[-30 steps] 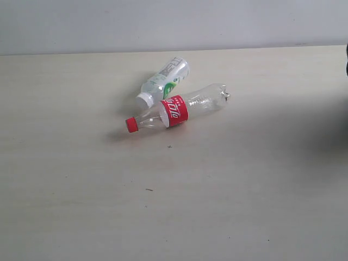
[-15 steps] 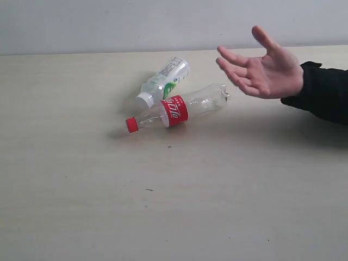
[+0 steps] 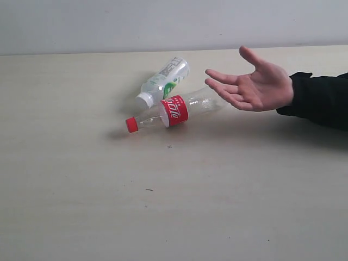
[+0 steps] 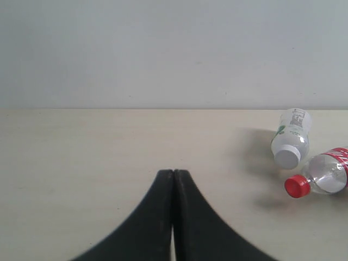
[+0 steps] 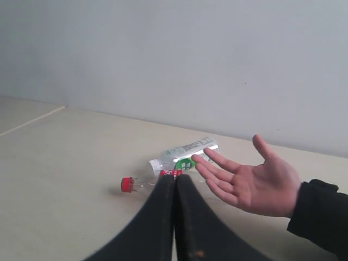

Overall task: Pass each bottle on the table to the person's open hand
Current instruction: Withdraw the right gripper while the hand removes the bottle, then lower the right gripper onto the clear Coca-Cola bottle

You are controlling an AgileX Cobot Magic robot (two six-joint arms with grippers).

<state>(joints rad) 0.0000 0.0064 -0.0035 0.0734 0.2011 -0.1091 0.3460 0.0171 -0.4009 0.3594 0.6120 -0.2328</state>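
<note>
Left gripper point(image 4: 173, 172): my jaws are pressed together with no gap between them. I hold nothing. I hang well above the bare table point(image 3: 81, 190), well apart from both bottles.

Table: pale beige, flat, with a few dark specks. A grey wall point(image 3: 163, 22) stands behind it.

Red-label bottle point(image 3: 174, 111): clear, lying on its side on the table near the middle of the exterior view. Its red cap point(image 3: 131, 124) points left.

Green-white bottle point(image 3: 163, 81): lying on its side just behind the red-label bottle. Its white cap point(image 3: 144, 100) sits close against the red-label bottle's shoulder. I cannot tell whether the two touch.

Person's open hand point(image 3: 255, 87): palm up, fingers point(image 3: 223, 76) spread and pointing left, raised above the table. In the exterior view the fingertips cover the base end of the red-label bottle. I cannot tell whether there is contact.

Black sleeve point(image 3: 321, 100): covers the wrist and runs off the right edge.

Right gripper point(image 5: 175, 176): my jaws are pressed together and hold nothing. I am high above the table, facing both bottles and the hand, and apart from all three.
</note>
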